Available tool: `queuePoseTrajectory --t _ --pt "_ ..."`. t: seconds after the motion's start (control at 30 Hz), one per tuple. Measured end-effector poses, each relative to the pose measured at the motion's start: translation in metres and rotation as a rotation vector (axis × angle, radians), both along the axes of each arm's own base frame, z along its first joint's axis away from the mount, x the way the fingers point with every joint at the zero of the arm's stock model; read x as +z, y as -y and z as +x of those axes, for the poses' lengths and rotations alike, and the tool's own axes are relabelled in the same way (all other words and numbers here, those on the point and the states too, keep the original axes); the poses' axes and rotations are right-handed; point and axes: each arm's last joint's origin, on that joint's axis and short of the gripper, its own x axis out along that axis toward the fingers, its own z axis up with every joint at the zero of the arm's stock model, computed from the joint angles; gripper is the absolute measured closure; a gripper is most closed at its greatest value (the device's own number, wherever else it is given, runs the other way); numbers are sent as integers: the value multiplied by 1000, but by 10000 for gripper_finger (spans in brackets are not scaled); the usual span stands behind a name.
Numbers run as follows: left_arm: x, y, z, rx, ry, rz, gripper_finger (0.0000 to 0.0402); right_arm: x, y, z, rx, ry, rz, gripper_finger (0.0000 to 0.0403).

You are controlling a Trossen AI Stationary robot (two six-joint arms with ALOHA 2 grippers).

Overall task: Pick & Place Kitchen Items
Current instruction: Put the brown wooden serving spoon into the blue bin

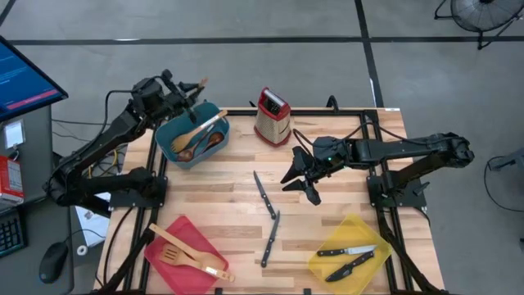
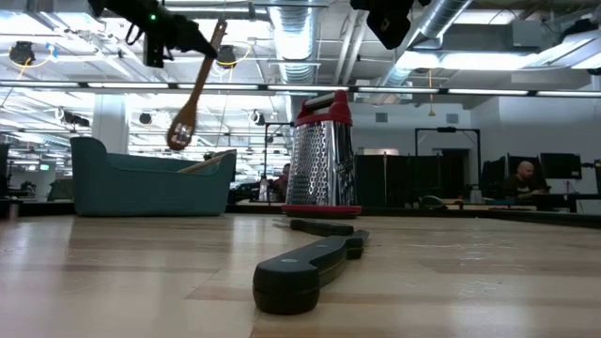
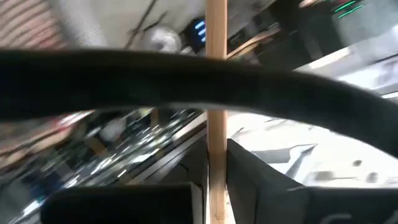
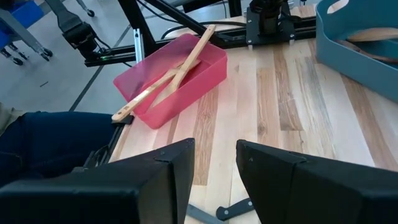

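My left gripper [image 1: 184, 98] hangs over the far rim of the teal bin [image 1: 192, 139], shut on a wooden spoon [image 2: 192, 89] whose bowl [image 2: 181, 131] dangles just above the bin [image 2: 150, 183]. More wooden spoons [image 1: 201, 135] lie inside that bin. Two black-handled knives [image 1: 264, 195] [image 1: 271, 239] lie flat on the table's middle. My right gripper [image 1: 304, 184] hovers open above the table right of them, with nothing between its fingers [image 4: 168, 180]. My left gripper pinches the spoon's handle [image 3: 216, 155] between its two fingers, on the handle's upper part near the free end [image 2: 218, 36]. The fingers lie across the handle. The spoon hangs clear of everything, slanted, bowl down.
A red-topped steel grater [image 1: 273, 116] stands at the far middle. A red bin [image 1: 176, 238] with wooden spatulas sits at the near left, a yellow bin [image 1: 340, 233] with knives at the near right. One of the black-handled knives lies between the bins.
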Motion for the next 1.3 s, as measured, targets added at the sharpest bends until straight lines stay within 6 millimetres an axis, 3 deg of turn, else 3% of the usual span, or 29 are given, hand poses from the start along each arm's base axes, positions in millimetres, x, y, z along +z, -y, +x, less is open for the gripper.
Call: queuePoseTrajectory --t 0.1,0.27,1.03,1.3 --pt "-1 7 7 -99 20 -30 376 0 0 0 4 1 -8 274" --pt "-3 8 12 -120 1 -36 376 0 0 0 4 2 -8 274" --pt "-8 -1 11 41 -34 -30 376 0 0 0 7 2 -10 274" --pt "-22 -19 13 86 -85 -88 376 0 0 0 7 1 -10 274"
